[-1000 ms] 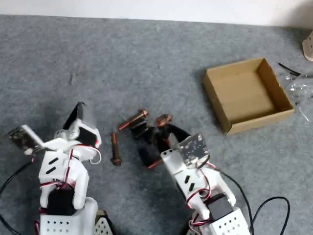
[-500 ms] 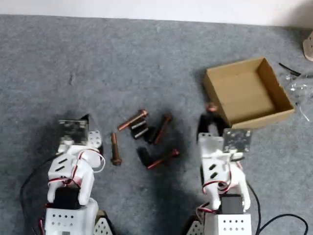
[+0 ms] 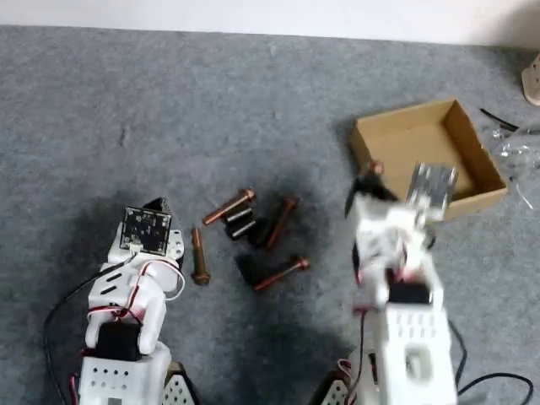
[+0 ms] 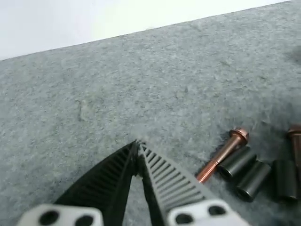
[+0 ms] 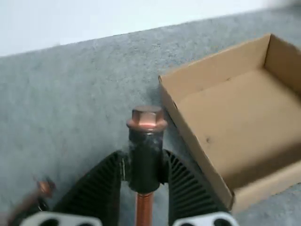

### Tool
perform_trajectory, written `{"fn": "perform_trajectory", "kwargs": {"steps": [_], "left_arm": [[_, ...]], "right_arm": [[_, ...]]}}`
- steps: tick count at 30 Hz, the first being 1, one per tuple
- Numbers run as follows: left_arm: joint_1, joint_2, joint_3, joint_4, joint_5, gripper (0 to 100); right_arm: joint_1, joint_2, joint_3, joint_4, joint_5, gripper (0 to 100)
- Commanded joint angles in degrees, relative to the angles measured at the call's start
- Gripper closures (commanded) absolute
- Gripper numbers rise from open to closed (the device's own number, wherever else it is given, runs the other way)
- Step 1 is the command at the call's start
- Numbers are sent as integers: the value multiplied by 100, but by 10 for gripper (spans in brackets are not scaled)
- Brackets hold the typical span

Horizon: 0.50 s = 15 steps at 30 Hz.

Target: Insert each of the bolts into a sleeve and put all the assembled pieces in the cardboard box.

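The sleeved bolt (image 5: 145,141), clamped in the right gripper (image 5: 143,162), has been carried from the loose bolts (image 3: 229,207) to just beside the cardboard box (image 3: 403,112), so dropping it in is judged next; the left gripper (image 4: 137,153) is closed on nothing.

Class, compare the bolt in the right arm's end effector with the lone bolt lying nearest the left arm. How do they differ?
The held bolt wears a black sleeve; the lone bolt is bare. The held bolt is clamped in the right end effector; the lone bolt lies loose on the carpet. Both are copper-coloured with flanged heads.
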Motion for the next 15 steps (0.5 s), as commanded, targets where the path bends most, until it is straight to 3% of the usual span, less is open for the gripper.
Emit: {"fn": "perform_trajectory", "kwargs": {"steps": [1,8,15], "left_arm": [[75,-31,189,-404,-53,995],[75,-31,295,-695,-53,995],[233,-31,295,-695,-44,995]], "right_arm": [[277,2273,-2211,-207,-844,994],[1059,4787,-4145,-207,-3209,994],[1701,6343,-4576,-207,-3824,994]]}}
